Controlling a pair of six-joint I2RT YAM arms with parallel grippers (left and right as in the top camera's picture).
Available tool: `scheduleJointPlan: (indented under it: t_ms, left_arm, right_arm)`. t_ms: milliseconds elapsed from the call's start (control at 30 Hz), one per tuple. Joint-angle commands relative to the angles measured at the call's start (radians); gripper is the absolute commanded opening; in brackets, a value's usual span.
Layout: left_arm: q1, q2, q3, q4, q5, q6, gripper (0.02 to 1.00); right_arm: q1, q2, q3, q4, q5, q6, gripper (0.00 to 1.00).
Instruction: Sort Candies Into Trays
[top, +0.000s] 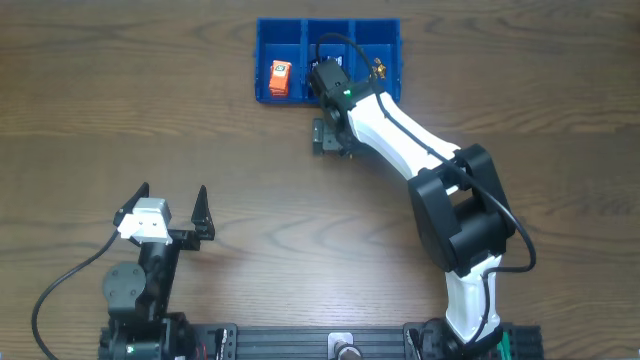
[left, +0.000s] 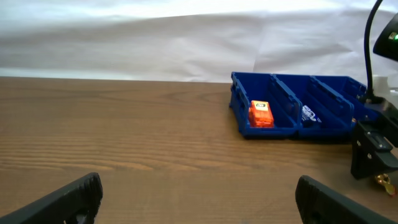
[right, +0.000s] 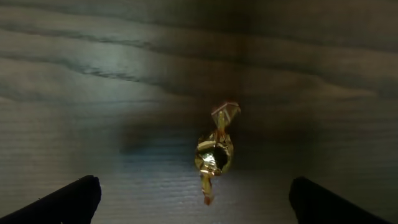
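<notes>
A gold-wrapped candy (right: 214, 152) lies on the wooden table, straight below my right gripper (right: 199, 208), whose fingers stand open on either side of it. From above, that gripper (top: 333, 138) hangs just in front of the blue three-compartment tray (top: 262, 60). An orange candy (top: 280, 78) lies in the tray's left compartment, a blue-wrapped one (left: 309, 114) in the middle, and a small gold one (top: 379, 68) in the right. My left gripper (top: 172, 205) stands open and empty near the table's front left, facing the tray (left: 239, 109).
The right arm (top: 400, 130) stretches diagonally from its base at the front right up to the tray's front. In the left wrist view the right gripper (left: 373, 155) stands at the tray's near right corner, with the gold candy (left: 382, 182) under it. Bare wood surrounds the tray.
</notes>
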Motion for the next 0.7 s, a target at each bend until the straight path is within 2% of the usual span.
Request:
scheduleJointPlan:
  t_ms: [33,400,700]
  left_arm:
    - [0.004,-0.006,-0.019,-0.034,0.024,0.014,0.998]
    - [0.004,-0.006,-0.019,-0.034,0.024,0.014,0.998]
    - [0.004,-0.006,-0.019,-0.034,0.024,0.014,0.996]
  right_arm:
    - [-0.013,0.005,-0.048,0.019,-0.013,0.043,0.980]
    - [-0.044,0.007,-0.051,0.072,-0.013,0.065,0.928]
    - [-0.061,0.026,-0.052,0.104,-0.012,0.069,0.820]
